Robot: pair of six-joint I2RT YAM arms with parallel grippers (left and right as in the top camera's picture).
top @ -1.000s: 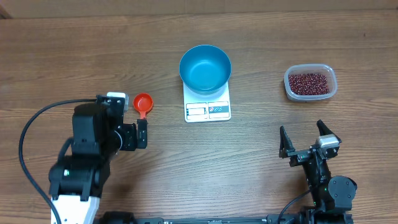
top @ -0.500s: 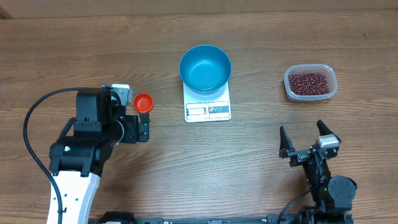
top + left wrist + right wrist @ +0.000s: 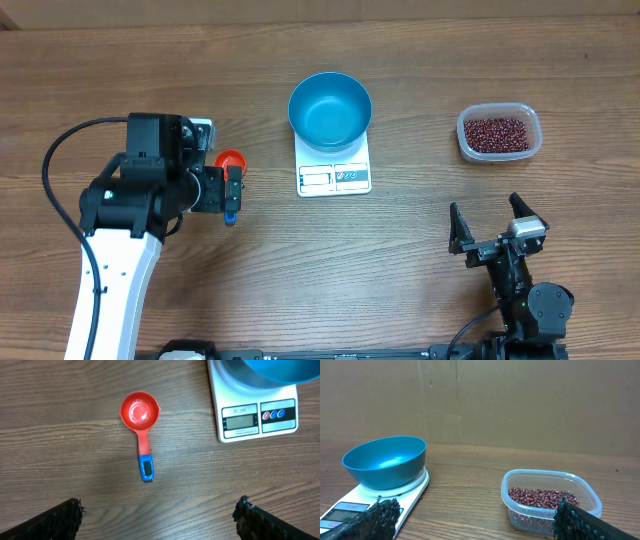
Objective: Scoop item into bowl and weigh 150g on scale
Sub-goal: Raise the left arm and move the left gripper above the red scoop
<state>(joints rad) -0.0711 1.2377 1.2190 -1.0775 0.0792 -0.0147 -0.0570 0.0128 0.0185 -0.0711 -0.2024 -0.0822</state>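
Wood-grain desk (image 3: 400,260), matte brown. Near right corner: right tool (image 3: 487,215), fingers spread wide, holding nothing, well apart from everything. Left side: left tool (image 3: 159,517), fingers spread wide, holding nothing, hanging over the scoop (image 3: 140,415) without touching it. The scoop is plastic with a round red cup and a straight handle with a blue tip, lying flat with the cup toward the far edge, just left of the scale (image 3: 334,177). The scale is flat, white and rectangular, with a grey display and buttons on its near edge, mid-desk. The bowl (image 3: 330,110) is deep, round, smooth and blue, and sits on the scale's far part. Toward the far right: tub (image 3: 500,157), clear plastic with rounded corners, holding the beans (image 3: 497,132), small dark red ovals. Nothing lies between tub and bowl.
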